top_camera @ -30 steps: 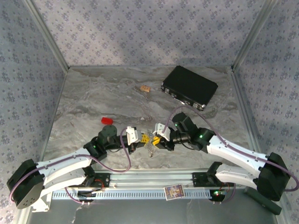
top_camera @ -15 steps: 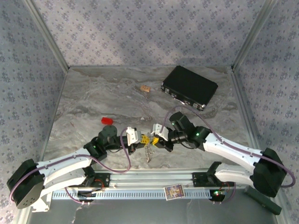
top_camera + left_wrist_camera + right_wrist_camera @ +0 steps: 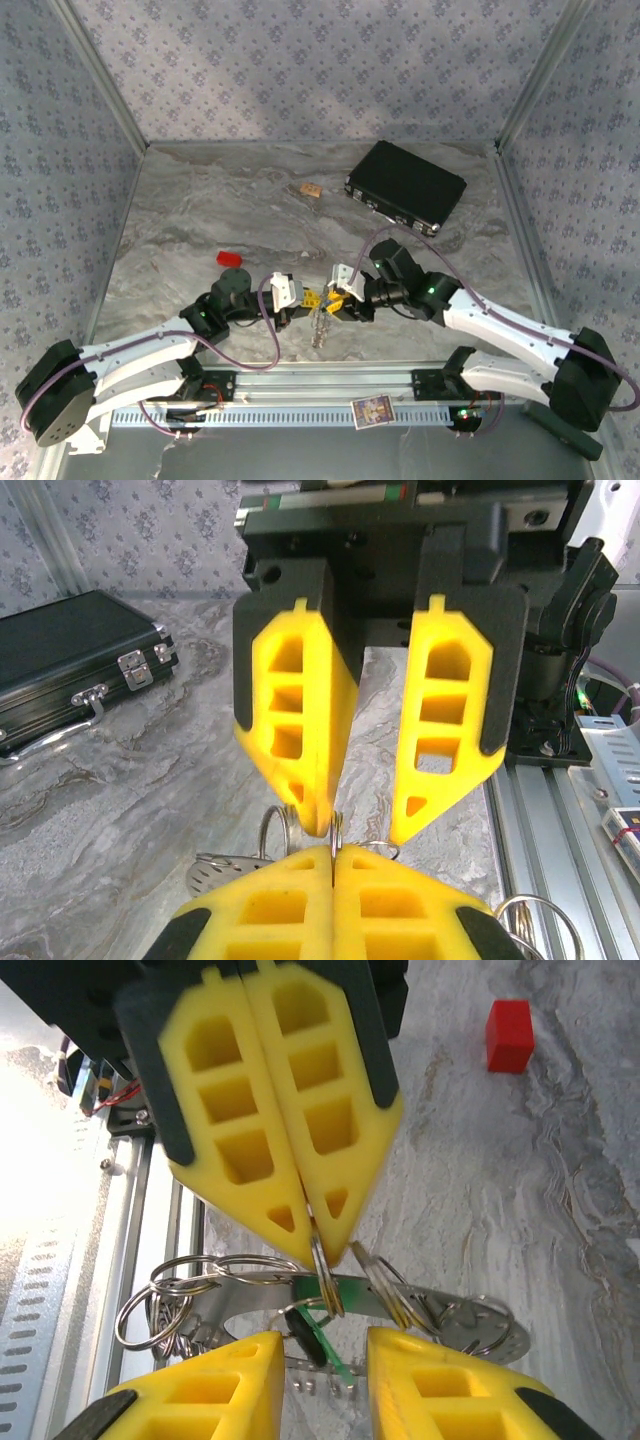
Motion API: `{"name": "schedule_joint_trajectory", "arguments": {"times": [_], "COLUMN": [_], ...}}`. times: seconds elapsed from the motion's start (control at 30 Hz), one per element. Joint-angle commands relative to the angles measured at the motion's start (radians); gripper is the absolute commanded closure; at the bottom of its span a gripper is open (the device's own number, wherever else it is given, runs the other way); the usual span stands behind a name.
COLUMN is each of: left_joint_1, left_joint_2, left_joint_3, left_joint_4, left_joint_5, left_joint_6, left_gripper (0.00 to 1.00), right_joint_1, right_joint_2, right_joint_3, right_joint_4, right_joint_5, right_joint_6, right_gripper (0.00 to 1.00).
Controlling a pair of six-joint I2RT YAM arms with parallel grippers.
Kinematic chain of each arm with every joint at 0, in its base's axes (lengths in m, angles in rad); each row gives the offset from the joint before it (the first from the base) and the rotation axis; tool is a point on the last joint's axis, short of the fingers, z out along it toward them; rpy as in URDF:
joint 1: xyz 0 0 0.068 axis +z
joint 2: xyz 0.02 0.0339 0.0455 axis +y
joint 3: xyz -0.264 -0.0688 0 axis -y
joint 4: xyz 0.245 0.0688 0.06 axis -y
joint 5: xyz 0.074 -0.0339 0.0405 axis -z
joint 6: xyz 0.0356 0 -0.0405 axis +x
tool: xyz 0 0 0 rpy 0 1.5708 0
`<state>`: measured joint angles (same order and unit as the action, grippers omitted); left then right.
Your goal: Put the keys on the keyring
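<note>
The left arm [image 3: 135, 352] and the right arm [image 3: 505, 325] both wear white shells between bulky black joint housings, and a mauve cable [image 3: 273, 340] loops along each. A small green light [image 3: 432, 291] glows near the right arm's wrist. The left pincer [image 3: 333, 852] and right pincer [image 3: 360, 825] carry yellow wedge-shaped fingers [image 3: 322, 710] pierced by squarish windows and backed by black mounts.

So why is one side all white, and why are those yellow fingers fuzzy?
Right wrist view: glare whites out the rail, and the left gripper, shut on the keyring, is blurred at its edges. Top external view: evenly lit and sharp.
</note>
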<state>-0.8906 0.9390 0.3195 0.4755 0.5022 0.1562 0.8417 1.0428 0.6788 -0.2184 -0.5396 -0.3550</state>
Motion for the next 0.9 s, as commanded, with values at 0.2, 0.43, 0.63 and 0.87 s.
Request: {"name": "schedule_joint_trajectory", "arguments": {"times": [0.2,0.43,0.63,0.87], "left_joint_1": [-0.006,-0.006,-0.006,-0.007], "left_joint_2": [-0.002,0.0,0.01,0.003], "left_joint_3": [0.006,0.01,0.012,0.023], "left_joint_4": [0.062,0.065,0.079,0.027], "left_joint_5": [0.049,0.064,0.066,0.013], "left_joint_6": [0.015,0.013,0.009,0.011], "left_gripper": [1.0,1.0,1.0,0.97], "right_joint_1": [-0.007,-0.003,-0.001,-0.006], "right_joint_2": [0.002,0.009,0.029,0.037], "right_joint_3": [-0.02,-0.022,-0.017,0.012], "right_joint_4": [0.069,0.099,0.12,0.073], "right_joint_5": [-0.017,-0.008,-0.024,-0.046], "right_joint_6": [0.022,0.031,0.033,0.004], "right_gripper": [0.75,0.77,0.85,1.0]}}
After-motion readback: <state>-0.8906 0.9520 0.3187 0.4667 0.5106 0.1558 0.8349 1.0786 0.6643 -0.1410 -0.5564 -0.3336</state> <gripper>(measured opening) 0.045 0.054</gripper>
